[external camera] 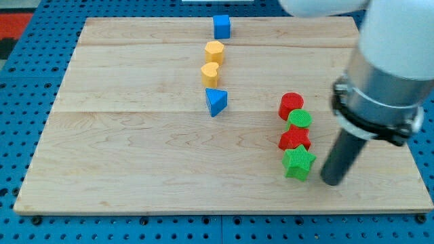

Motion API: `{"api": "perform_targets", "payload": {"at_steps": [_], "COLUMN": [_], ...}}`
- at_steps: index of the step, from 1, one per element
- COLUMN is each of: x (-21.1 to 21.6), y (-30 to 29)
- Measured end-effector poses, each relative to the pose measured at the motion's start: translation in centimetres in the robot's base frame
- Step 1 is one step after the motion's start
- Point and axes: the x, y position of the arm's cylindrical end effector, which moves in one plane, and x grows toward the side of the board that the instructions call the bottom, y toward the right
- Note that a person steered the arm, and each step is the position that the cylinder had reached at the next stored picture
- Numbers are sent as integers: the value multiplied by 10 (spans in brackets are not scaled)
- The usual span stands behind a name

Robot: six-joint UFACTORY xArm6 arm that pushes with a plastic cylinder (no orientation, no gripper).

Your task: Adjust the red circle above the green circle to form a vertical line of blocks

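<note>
The red circle (pixel 291 105) sits on the wooden board (pixel 135 156) at the view's right, touching the green circle (pixel 300 120) just below it and set slightly to its left. Below the green circle come a red block (pixel 294 139) of unclear shape and a green star (pixel 298 163), making a near-vertical column. My tip (pixel 331 181) rests on the board just right of the green star, a small gap away, below and to the right of the red circle. The arm's grey and white body hides the board's upper right part.
A second column stands at the view's top centre: a blue cube (pixel 222 27), a yellow hexagon (pixel 214 51), a yellow heart (pixel 210 73) and a blue triangle (pixel 215 102). The board's right edge lies well to the right of my tip.
</note>
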Motion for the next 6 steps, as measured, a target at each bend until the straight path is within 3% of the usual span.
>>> {"api": "perform_targets", "payload": {"at_steps": [2, 6], "x": [3, -14], "y": [70, 98]}}
